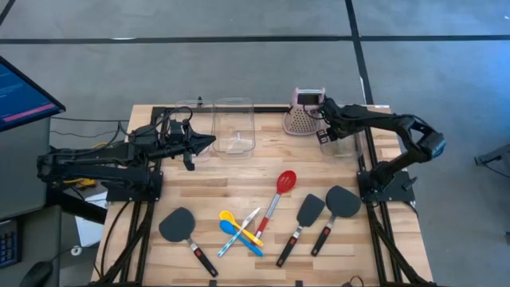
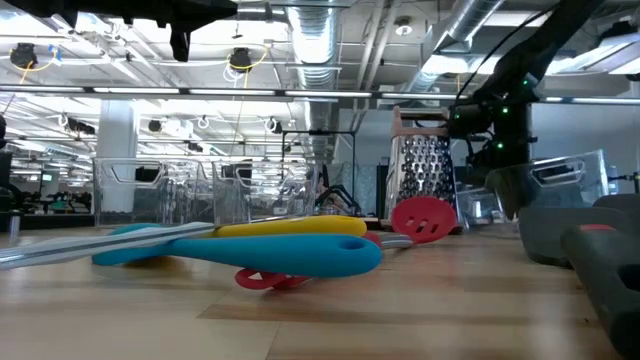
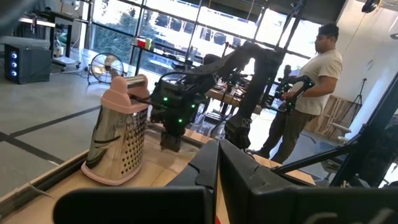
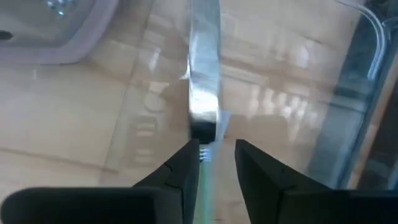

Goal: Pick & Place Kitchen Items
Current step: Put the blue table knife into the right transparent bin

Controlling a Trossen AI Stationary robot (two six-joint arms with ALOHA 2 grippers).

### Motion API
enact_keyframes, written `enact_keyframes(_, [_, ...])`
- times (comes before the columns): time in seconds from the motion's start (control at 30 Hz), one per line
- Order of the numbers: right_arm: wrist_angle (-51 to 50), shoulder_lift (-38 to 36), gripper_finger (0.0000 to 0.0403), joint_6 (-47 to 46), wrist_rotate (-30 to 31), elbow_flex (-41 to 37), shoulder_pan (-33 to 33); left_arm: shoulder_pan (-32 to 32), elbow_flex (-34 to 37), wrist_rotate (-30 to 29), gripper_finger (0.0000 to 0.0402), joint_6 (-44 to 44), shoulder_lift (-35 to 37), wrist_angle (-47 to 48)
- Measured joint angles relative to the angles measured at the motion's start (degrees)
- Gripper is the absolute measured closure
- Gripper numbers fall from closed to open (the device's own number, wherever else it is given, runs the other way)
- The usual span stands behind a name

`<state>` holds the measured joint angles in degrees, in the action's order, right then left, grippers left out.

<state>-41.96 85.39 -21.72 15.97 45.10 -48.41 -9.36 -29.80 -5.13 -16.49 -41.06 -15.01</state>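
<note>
My right gripper (image 1: 325, 135) (image 4: 217, 152) points down into a clear bin (image 1: 344, 147) at the far right, fingers a little apart. A narrow silver metal utensil (image 4: 204, 81) lies on the bin's floor, running away from the fingers; what kind it is I cannot tell. On the near table lie three black spatulas (image 1: 179, 227) (image 1: 311, 209) (image 1: 343, 201), a red spoon (image 1: 285, 182), yellow (image 1: 229, 218) and blue (image 1: 239, 235) spoons, and a silver knife (image 1: 245, 227) across them. My left gripper (image 1: 209, 142) waits shut at the far left, held level. My right gripper has the silver utensil's near end (image 4: 203, 149) between its fingertips, beside one finger (image 4: 185, 163) and with a gap to the other. Whether that finger touches it I cannot tell. The fingers come from above, and the utensil lies along the bin's floor.
A pink-topped metal grater (image 1: 303, 115) stands just left of the right gripper's bin. Two more clear bins (image 1: 233, 126) (image 1: 194, 127) stand along the far edge. A person (image 3: 311, 81) stands in the room beyond the table. A monitor (image 1: 24, 92) sits off the left side.
</note>
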Motion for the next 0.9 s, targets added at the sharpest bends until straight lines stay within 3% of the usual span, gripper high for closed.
enact_keyframes(0.53, [-13.96,-10.99,0.0301,11.7,0.74,16.51,0.34,0.01,0.0,0.02,0.04,-0.03,0.01,0.0])
enact_keyframes(0.9, [-22.68,-21.98,0.0301,11.19,0.45,25.73,2.86,0.01,0.0,0.02,0.04,-0.04,0.0,0.01])
